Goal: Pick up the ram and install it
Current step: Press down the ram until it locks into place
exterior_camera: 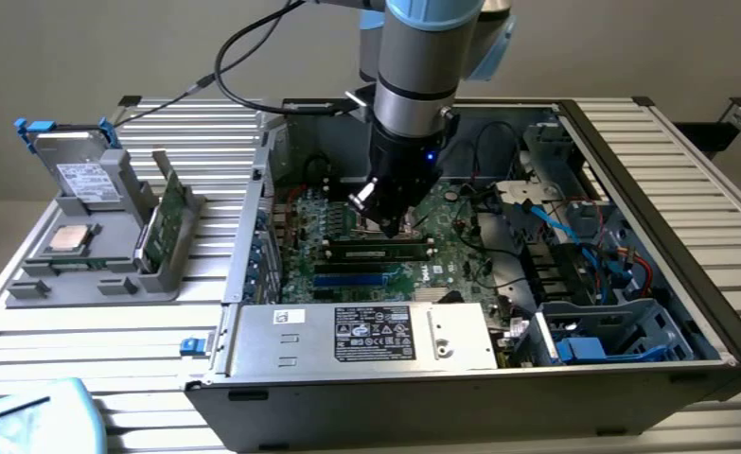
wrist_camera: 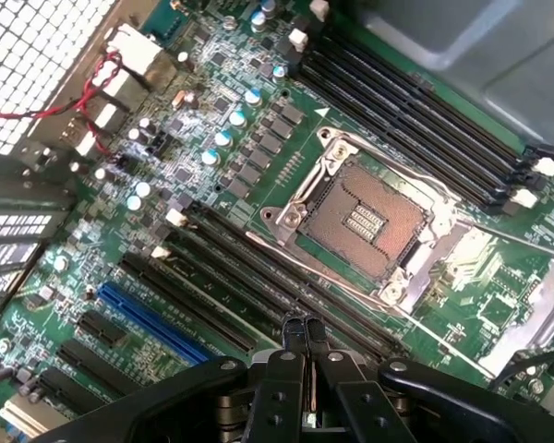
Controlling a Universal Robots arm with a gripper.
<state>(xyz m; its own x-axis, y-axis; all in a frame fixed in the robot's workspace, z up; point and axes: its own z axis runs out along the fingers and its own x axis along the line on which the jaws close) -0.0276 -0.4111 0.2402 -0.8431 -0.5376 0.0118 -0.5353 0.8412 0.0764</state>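
A ram stick (exterior_camera: 373,252) with dark chips and a pale label stands on edge in a slot of the green motherboard (exterior_camera: 461,219) inside the open computer case. My gripper (exterior_camera: 389,223) hangs just above and behind that stick, fingers pressed together. In the wrist view the shut gripper (wrist_camera: 305,329) holds nothing and hovers over the long black memory slots (wrist_camera: 258,277) beside the bare processor socket (wrist_camera: 369,217). I cannot tell whether the fingertips touch the stick. A green expansion card (exterior_camera: 163,222) leans upright in the grey holder (exterior_camera: 93,284) at the exterior view's left.
The case walls (exterior_camera: 673,236) ring the motherboard. A silver power supply (exterior_camera: 358,336) lies along the near side, and blue cables and a drive cage (exterior_camera: 597,340) sit on the exterior view's right. The grey holder also carries a silver processor chip (exterior_camera: 67,238) and a hard drive (exterior_camera: 86,175).
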